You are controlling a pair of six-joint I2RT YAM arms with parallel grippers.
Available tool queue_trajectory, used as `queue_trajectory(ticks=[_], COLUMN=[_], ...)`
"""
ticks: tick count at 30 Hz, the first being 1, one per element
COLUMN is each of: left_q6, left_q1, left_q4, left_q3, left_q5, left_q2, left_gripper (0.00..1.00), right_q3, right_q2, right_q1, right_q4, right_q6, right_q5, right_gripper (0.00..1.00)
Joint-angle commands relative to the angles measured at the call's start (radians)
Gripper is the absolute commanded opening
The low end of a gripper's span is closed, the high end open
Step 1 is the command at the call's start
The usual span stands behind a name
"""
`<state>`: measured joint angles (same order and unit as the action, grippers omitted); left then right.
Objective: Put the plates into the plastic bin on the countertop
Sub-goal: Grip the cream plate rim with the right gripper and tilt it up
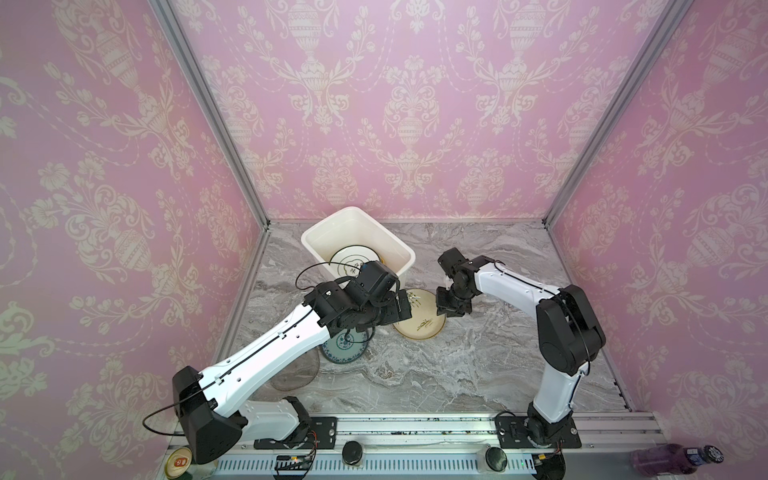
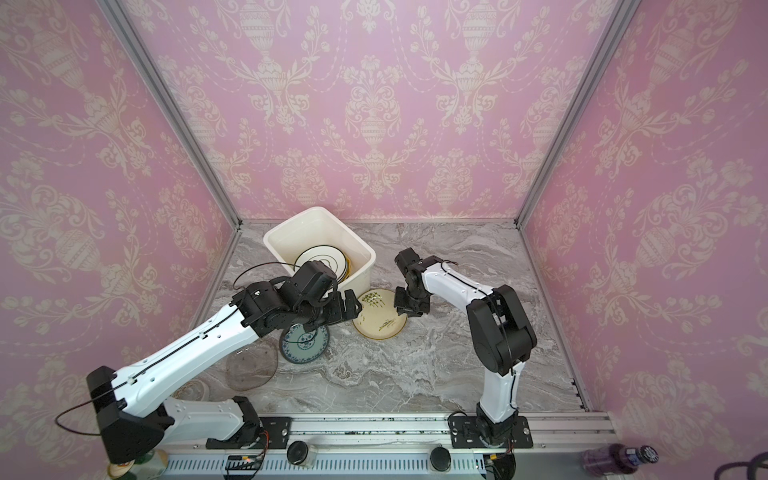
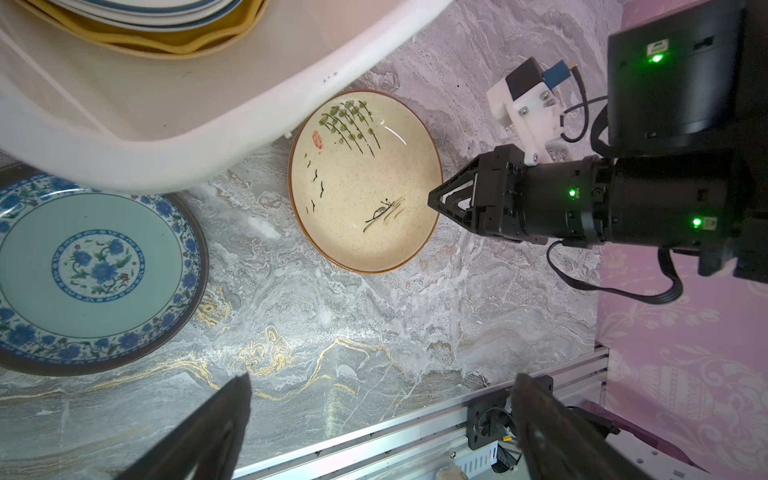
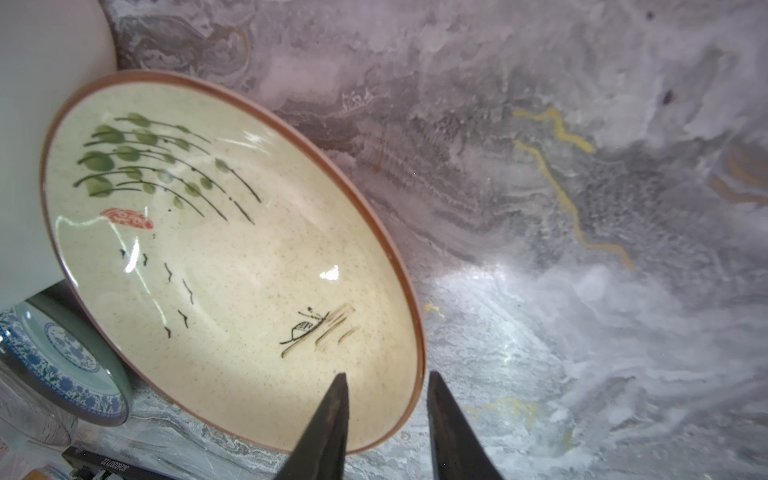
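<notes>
The cream plate [image 4: 228,249] lies on the countertop [image 4: 582,208], just beside the bin [image 3: 166,137]. Its rim is straddled by the right gripper [image 4: 386,374], whose jaws are parted and not yet clamped. A deeper bite is advised before closing, so that the rim is pinched squarely and slip is avoided. The left gripper [image 3: 382,378] is held wide open and empty, and is best kept clear.

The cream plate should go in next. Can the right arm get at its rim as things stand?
Probably yes. The right gripper straddles the rim of the cream plate, jaws apart, one finger above the plate, the other above bare countertop. The plastic bin stands only at the plate's opposite side.
</notes>
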<state>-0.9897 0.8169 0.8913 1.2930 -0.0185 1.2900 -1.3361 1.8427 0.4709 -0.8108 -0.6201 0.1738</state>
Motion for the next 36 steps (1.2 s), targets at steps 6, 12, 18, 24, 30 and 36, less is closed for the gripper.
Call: queue_trajectory(ticks=[6,12,18,24,30,36], left_q6=[0.011,0.01,0.009,0.017,0.042,0.056], left_q1=[0.01,0.01,0.01,0.01,0.011,0.014], left_q4=[0.034,0.041,0.034,0.02,0.014,-0.008], left_q3=[0.044,0.046,0.042,0.049,0.07,0.086], left_q5=[0.025,0.029,0.031,0.027,0.011,-0.01], left_q2=[0.015,0.011,0.012,0.029,0.064,0.117], left_gripper=[0.99,0.99,0.99,0.99,0.99,0.99], right_q3=[-0.026,-0.055,-0.061,-0.046,0.027,0.145], right_q2=[0.034,0.096,0.091,0.053,-0.016,-0.11], right_q1=[-0.023,-0.024,-0.028,-0.046,-0.072,-0.091], right_q4=[-0.051,-0.062,-0.101,-0.142,-0.213,-0.239], right_q6=[0.051,0.071,0.088,0.109,0.185,0.201], right_q5=[-0.003,0.024,0.001,0.007,-0.02,-0.032], right_gripper=[0.36,0.26,0.15,0.06,0.04,0.04])
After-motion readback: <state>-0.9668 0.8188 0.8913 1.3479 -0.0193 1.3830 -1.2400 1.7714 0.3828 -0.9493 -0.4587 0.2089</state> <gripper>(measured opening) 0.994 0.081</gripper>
